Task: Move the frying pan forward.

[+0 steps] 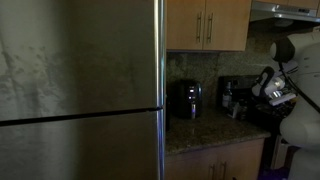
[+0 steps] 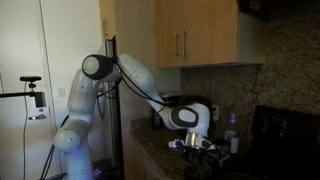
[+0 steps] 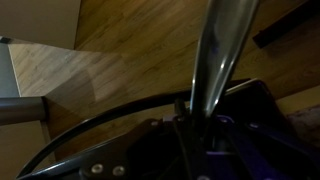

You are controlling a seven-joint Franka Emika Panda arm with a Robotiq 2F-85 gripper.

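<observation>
1. In the wrist view the claw [image 3: 195, 128] sits at the bottom middle of the picture. It is pressed tight on the frying pan [image 3: 212, 85], pinching its long shiny handle [image 3: 228, 35].
2. The handle runs from the claw up to the top edge, a bit right of the middle. A dark curved edge sweeps from the lower left toward the claw. I cannot tell if it is the rim of the pan.
3. Brown wood [image 3: 130, 40] fills the upper part of that picture behind the handle.
4. In an exterior view the claw [image 2: 195, 147] hangs low in the middle, pointing down over the front of the stove. The pan under it is too dark to make out there.
5. The white robot arm [image 2: 90, 100] stands at the lower left, bends near the top and reaches right to the claw.
6. A small bottle [image 2: 232, 135] stands just right of the claw. A black stove [image 2: 290, 130] is at the lower right.
7. Wooden cabinets [image 2: 190, 40] hang in the upper middle. A camera on a stand [image 2: 35, 97] is at the left edge.
8. In an exterior view a big silver fridge [image 1: 80, 90] is nearest and fills the left half. Past it a black machine [image 1: 185, 98] sits on the counter in the middle, and the arm shows at the right edge.
</observation>
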